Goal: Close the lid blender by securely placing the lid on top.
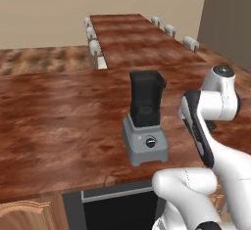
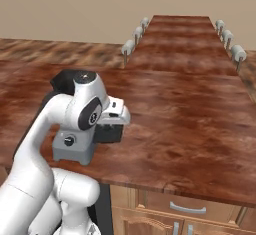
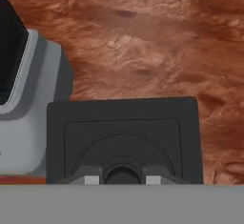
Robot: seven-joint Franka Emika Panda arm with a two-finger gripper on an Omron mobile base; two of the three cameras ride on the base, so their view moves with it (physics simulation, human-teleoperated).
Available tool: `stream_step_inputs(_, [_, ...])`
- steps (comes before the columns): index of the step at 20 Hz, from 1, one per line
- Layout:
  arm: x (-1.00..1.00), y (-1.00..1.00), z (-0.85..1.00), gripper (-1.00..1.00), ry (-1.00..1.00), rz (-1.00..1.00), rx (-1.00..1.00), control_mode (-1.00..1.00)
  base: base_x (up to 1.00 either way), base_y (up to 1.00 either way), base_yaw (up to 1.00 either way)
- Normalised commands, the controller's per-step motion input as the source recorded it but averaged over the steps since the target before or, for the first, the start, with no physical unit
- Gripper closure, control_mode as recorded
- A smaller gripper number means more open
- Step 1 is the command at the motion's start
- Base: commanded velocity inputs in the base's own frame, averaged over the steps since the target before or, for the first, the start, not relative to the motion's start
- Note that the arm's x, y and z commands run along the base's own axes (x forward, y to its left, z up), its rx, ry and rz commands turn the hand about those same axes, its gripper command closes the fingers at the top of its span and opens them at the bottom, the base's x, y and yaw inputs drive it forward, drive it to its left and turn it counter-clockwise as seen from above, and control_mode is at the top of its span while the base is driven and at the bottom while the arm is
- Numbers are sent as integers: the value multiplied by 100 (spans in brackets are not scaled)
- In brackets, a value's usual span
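Wood desk (image 1: 59,121) carries the blender (image 1: 144,121) near its front edge, jar mouth uncovered. Arm (image 2: 80,109) hangs just right of the blender. Lid (image 3: 123,139) is held up off the desk just beside the blender base, right under the hand. Fingers (image 3: 119,179) grip the lid knob.
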Motion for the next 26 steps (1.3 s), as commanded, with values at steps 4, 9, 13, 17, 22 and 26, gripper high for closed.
stream_step_inputs(4, [-31,0,80,100,-20,0,0,-100,0,0,0])
stream_step_inputs(9, [-17,7,79,100,-16,0,0,-100,0,0,0])
stream_step_inputs(13, [0,17,75,100,-11,0,0,-100,0,0,0])
stream_step_inputs(17, [4,26,75,100,-6,0,0,-100,0,0,0])
stream_step_inputs(22, [20,31,70,100,-1,0,0,-100,0,0,0])
stream_step_inputs(26, [10,34,58,100,0,1,0,-100,0,0,0])
